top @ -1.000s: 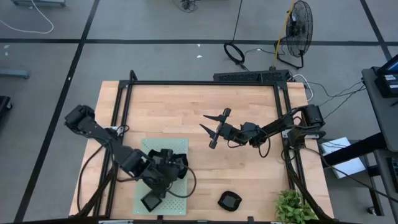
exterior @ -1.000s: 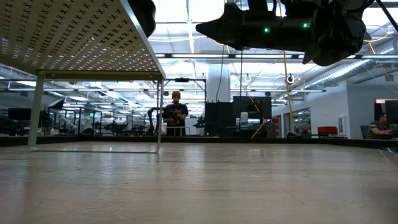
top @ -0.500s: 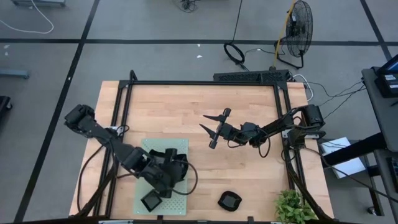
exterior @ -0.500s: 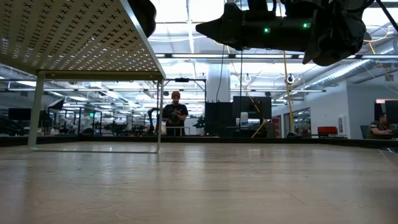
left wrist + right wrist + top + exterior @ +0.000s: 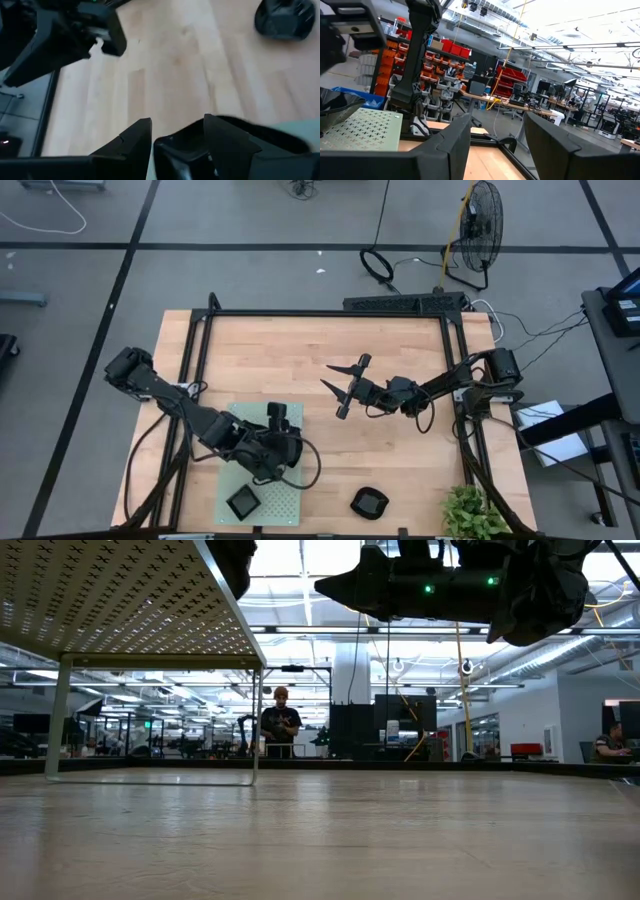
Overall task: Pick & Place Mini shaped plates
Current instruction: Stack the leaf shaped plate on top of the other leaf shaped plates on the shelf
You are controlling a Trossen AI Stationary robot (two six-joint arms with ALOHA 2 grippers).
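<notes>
Showing three plates: square plate (image 5: 242, 503) on mat (image 5: 292, 507), wavy plate (image 5: 369, 502) on table, another under left gripper; left gripper (image 5: 277, 416), right gripper (image 5: 345, 385) spread, empty.

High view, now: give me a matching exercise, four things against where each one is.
Things:
1. square plate
2. rounded plate
3. right gripper
4. potted plant

Places:
A. on bare wood, off the mat
B. at a table corner on the right arm's side
C. on the green mat
D. open, above the middle of the table

Pairs: 1-C, 2-A, 3-D, 4-B
</notes>
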